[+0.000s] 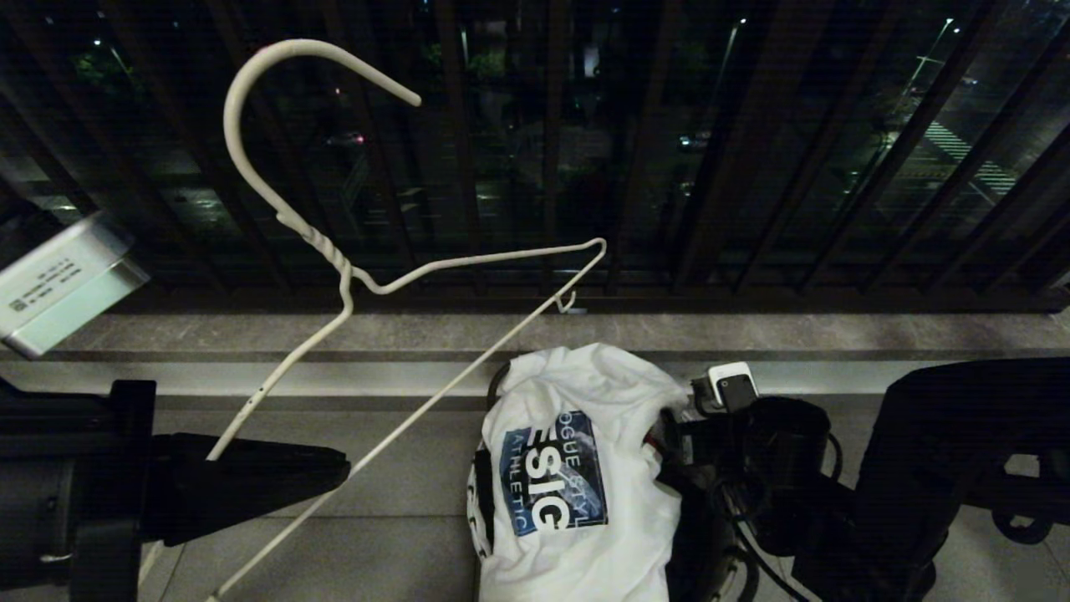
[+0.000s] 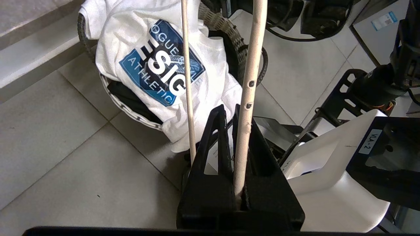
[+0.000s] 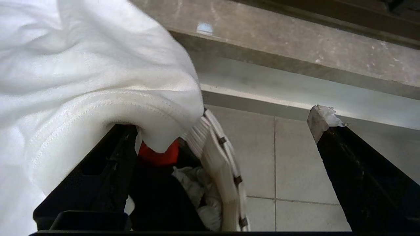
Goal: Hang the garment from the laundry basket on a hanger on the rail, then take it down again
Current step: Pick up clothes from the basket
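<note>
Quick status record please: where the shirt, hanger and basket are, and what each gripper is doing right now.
shirt: white T-shirt heaped in the basket, print facing up
basket: on the tiled floor by the ledge
hanger: held up off the floor, not on any rail
left gripper: shut on the hanger's wire
right gripper: open, down at the basket rim, one finger under a fold of the shirt
other cloth: red piece under the shirt

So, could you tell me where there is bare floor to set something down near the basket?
Bare tiles lie left of the laundry basket, between it and the step along the balcony railing. Right of the basket it is crowded with black equipment and cables.
</note>
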